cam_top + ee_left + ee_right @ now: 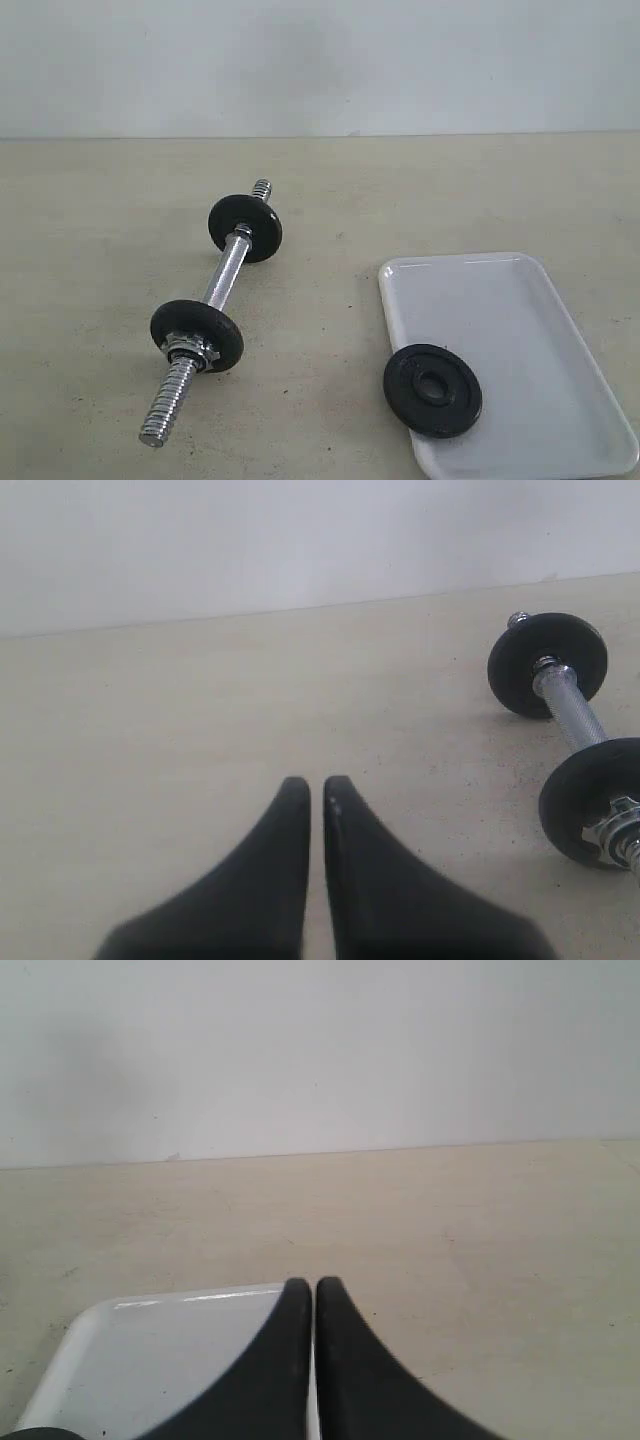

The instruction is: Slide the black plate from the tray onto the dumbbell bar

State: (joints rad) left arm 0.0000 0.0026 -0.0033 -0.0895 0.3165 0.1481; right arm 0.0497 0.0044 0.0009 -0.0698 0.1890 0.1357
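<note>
The plate [432,389] lies flat at the tray's [520,300] corner on the side facing the bar [225,275], with its edge riding over the tray's low rim. The bar rests on the bench [90,230] beside the tray, apart from it. It already carries two black discs [245,228] and a chrome nut [190,350], and one threaded end is free.

The left jaws and the right jaws are both closed and hold nothing. Neither touches the plate.

The plate looks like cast iron, so it is probably heavy for its size, rigid and not fragile. Lying flat on glossy plastic, it may skid rather than lift. The part over the rim looks like the best place to grip, one jaw above and one below. Pinching through the centre hole is another option.

No brand or writing can be read. Any raised marks on the plate are too small to make out.
</note>
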